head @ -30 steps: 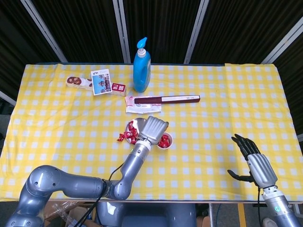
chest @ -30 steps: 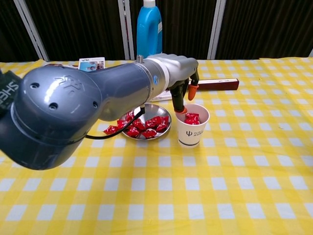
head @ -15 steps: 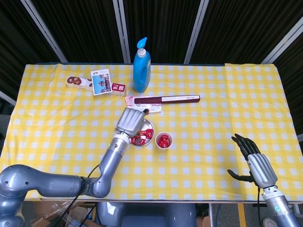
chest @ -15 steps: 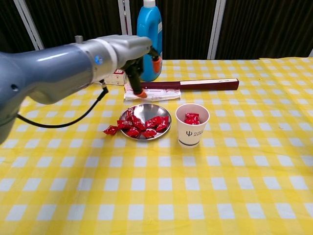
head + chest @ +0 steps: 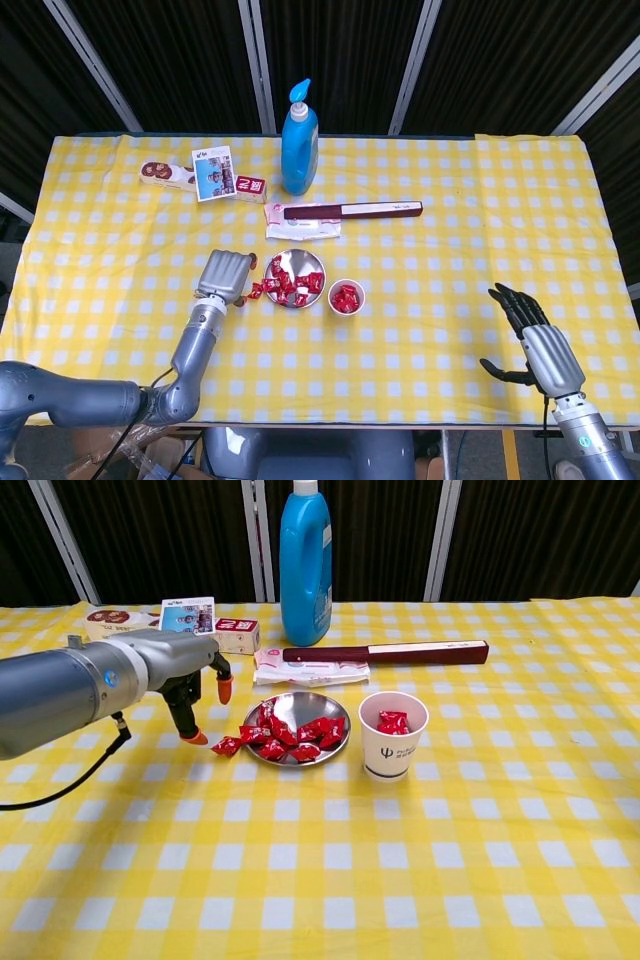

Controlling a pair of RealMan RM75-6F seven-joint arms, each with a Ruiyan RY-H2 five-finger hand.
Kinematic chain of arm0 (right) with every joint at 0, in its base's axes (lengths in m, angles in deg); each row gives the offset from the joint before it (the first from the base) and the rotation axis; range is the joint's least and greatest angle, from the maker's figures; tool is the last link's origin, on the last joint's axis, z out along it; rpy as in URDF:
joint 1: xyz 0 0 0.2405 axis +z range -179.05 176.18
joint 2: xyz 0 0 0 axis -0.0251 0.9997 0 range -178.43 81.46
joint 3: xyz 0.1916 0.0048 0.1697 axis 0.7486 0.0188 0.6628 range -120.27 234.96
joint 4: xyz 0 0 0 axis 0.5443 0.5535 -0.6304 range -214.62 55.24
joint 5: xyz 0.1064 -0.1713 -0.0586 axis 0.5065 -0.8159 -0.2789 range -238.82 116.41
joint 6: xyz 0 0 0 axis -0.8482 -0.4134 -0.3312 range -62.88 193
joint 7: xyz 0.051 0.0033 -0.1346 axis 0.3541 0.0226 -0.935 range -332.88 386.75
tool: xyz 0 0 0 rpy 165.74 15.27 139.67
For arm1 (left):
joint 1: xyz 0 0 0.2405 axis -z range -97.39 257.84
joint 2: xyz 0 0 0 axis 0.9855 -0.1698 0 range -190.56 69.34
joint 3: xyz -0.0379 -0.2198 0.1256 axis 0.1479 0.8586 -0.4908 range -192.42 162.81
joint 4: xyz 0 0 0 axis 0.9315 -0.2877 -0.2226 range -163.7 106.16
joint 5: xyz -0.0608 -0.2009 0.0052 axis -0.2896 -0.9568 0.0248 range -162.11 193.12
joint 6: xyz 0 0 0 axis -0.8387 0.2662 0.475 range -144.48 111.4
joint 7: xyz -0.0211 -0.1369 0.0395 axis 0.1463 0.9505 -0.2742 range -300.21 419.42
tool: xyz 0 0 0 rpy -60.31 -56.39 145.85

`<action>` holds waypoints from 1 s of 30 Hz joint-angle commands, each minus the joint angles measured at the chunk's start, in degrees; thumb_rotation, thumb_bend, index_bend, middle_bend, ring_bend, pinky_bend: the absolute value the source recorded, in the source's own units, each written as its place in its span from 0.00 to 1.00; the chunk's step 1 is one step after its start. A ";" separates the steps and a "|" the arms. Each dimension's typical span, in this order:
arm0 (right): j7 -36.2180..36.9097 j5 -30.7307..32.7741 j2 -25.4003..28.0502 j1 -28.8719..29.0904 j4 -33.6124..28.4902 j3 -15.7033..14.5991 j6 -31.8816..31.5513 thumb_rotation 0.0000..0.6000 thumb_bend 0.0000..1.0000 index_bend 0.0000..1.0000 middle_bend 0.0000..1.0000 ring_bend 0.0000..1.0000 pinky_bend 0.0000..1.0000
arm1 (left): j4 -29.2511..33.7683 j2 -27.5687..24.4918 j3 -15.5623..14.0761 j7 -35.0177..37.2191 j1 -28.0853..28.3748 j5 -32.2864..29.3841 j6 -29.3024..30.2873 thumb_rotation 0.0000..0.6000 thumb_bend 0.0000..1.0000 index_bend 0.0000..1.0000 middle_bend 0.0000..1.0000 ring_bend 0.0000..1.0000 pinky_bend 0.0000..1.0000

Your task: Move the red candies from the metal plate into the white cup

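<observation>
The metal plate [image 5: 300, 262] [image 5: 312, 704] sits mid-table with several red candies [image 5: 292, 287] [image 5: 290, 734] in it. One red candy [image 5: 256, 291] [image 5: 226, 746] lies on the cloth just off its left rim. Right of the plate stands the white cup [image 5: 346, 305] [image 5: 390, 755] with red candies [image 5: 392, 722] inside. My left hand [image 5: 225, 274] [image 5: 185, 685] hovers low, left of the plate, fingers apart and holding nothing; one orange fingertip [image 5: 194, 738] is close to the stray candy. My right hand [image 5: 535, 338] rests open at the table's near right, far from everything.
A blue pump bottle [image 5: 299, 140] [image 5: 305, 560] stands at the back. In front of it lie a long dark-red box [image 5: 350, 210] [image 5: 390, 652] and a white packet [image 5: 303, 230] [image 5: 300, 672]. Snack boxes [image 5: 200, 175] [image 5: 170, 620] sit at the back left.
My left hand has swung from above the white cup leftward over the plate and now sits left of the plate, lower to the cloth. The right hand has not moved.
</observation>
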 commanded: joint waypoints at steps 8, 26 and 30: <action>0.29 -0.16 0.10 -0.04 0.05 -0.01 -0.18 1.00 0.28 0.00 0.00 0.00 0.00 | -4.04 3.74 -0.50 0.10 -0.71 0.39 -1.28 1.00 0.26 0.40 0.91 0.98 0.96; 0.44 -0.27 0.15 -0.08 0.05 -0.09 -0.23 1.00 0.28 0.00 0.00 0.00 0.00 | -8.78 8.20 0.81 1.38 -1.40 3.58 -2.67 1.00 0.41 0.56 0.92 0.98 0.97; 0.58 -0.24 0.18 -0.07 0.02 -0.06 -0.24 1.00 0.28 0.00 0.00 0.00 0.00 | -6.03 6.18 1.15 1.34 -2.11 4.69 -1.21 1.00 0.41 0.56 0.92 0.98 0.97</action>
